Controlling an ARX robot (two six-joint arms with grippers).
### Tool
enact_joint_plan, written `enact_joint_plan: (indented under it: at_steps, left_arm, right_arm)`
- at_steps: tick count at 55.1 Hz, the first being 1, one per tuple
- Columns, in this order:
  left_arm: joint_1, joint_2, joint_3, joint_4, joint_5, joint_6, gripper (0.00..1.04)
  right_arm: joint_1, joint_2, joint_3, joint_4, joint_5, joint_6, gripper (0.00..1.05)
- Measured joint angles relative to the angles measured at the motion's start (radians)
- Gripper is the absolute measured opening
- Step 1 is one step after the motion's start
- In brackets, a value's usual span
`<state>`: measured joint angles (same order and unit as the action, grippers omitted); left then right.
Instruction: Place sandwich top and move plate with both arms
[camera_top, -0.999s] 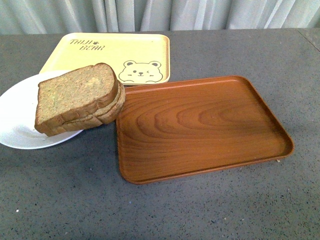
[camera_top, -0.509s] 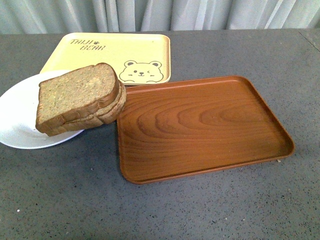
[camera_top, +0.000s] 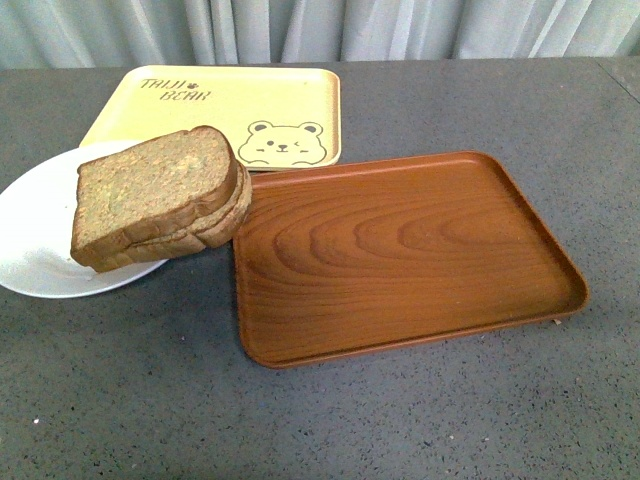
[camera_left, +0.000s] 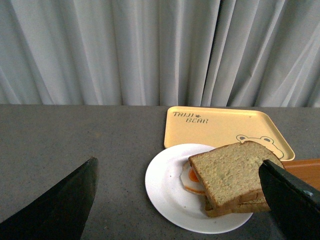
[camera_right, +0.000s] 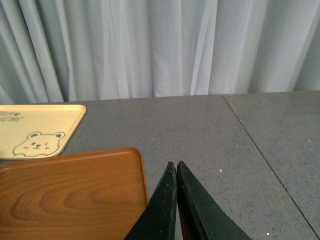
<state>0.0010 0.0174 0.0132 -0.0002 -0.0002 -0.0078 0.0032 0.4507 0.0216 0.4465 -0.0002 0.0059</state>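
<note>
The sandwich top (camera_top: 150, 190), a thick brown slice, lies on a second slice on the white plate (camera_top: 35, 250) at the table's left. The stack hangs over the plate's right rim, toward the brown tray. In the left wrist view the sandwich top (camera_left: 232, 170) covers most of a fried egg (camera_left: 189, 178) on the plate (camera_left: 165, 200). My left gripper (camera_left: 178, 162) hovers open near the plate, one finger (camera_left: 65, 205) on the bare-table side and the other (camera_left: 292, 200) by the bread's corner. My right gripper (camera_right: 175, 164) is shut and empty, beside the brown tray's corner. Neither arm shows in the front view.
A brown wood-grain tray (camera_top: 400, 250) lies empty at centre right, close beside the plate. A yellow bear-print tray (camera_top: 230, 100) sits behind both, near the curtain. Grey table surrounds them; a seam (camera_right: 260, 150) runs through the tabletop on the right.
</note>
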Motion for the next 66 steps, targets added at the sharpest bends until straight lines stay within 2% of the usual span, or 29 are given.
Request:
enact_joint_plan:
  at_steps: [28,44,51,64,66]
  left_arm:
    - [0.0,0.0,0.0,0.0,0.0,0.0,0.96]
    - [0.0,0.0,0.0,0.0,0.0,0.0,0.96]
    - [0.0,0.0,0.0,0.0,0.0,0.0,0.96]
    - [0.0,0.0,0.0,0.0,0.0,0.0,0.96]
    - [0.0,0.0,0.0,0.0,0.0,0.0,0.96]
  right_arm:
    - [0.0,-0.208,0.0,-0.203,0.0,0.0,0.02]
    - [0.0,-0.273,0.0,-0.268,0.0,0.0,0.02]
    - [0.0,-0.417,0.0,-0.435,0.001,0.0,0.02]
    - [0.0,-0.444,0.0,-0.445,0.001,0.0,0.02]
    - [0.0,-0.444,0.0,-0.445,0.001,-0.001,0.07]
